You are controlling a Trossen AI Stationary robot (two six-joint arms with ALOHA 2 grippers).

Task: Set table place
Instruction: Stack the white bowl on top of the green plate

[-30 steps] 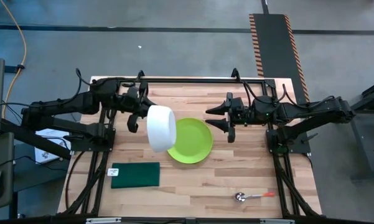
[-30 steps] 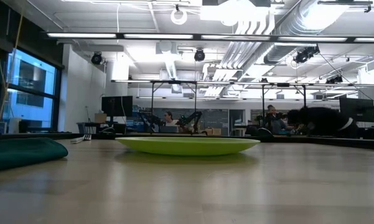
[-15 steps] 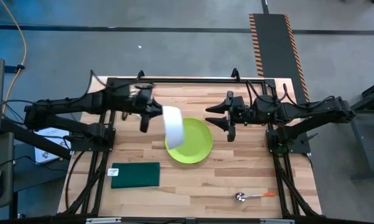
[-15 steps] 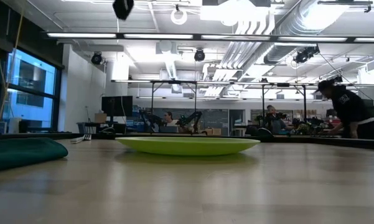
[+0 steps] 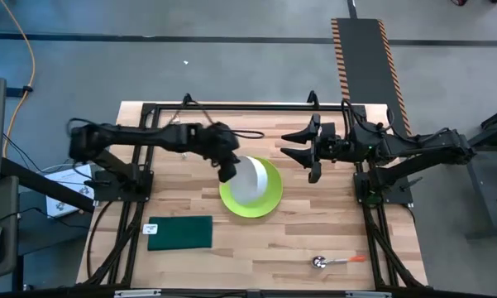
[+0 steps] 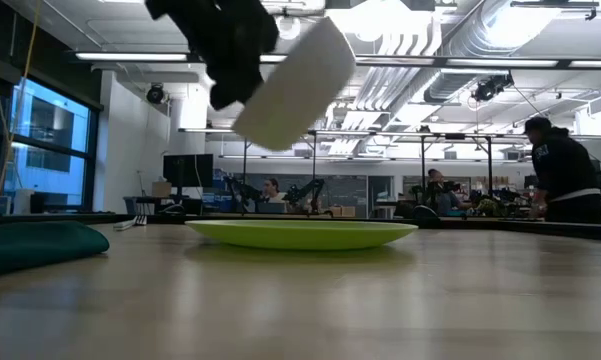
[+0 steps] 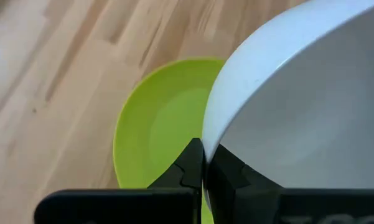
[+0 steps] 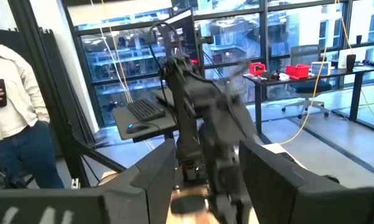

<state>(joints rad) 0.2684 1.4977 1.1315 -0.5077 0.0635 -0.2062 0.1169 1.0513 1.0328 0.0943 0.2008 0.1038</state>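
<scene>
A white bowl (image 5: 252, 180) hangs tilted over the lime-green plate (image 5: 250, 192), which lies flat on the wooden table (image 5: 314, 232) near its middle. My left gripper (image 5: 231, 171) is shut on the bowl and slants down from the table's left. The low view shows the bowl (image 6: 298, 85) well above the plate (image 6: 300, 233). My right gripper (image 5: 292, 147) hovers open and level to the right of the plate, high above the table, with nothing between its fingers. My left gripper pinches the bowl's rim (image 7: 205, 140) between its two fingers, one on the inner face of the wall and one on the outer. The fingers slant down from the table's left. The bowl is lifted clear above the plate, tilted.
A dark green cloth (image 5: 179, 233) lies near the front left. A spoon with an orange handle (image 5: 335, 261) lies near the front right. The black frame (image 5: 248, 108) runs along the table's far edge. People stand in the room beyond the table.
My left gripper has swung toward the table's right and down with the bowl, tipping to slant downward. The bowl has gone from beside the plate's left edge to over the plate, and has dropped into the low view.
</scene>
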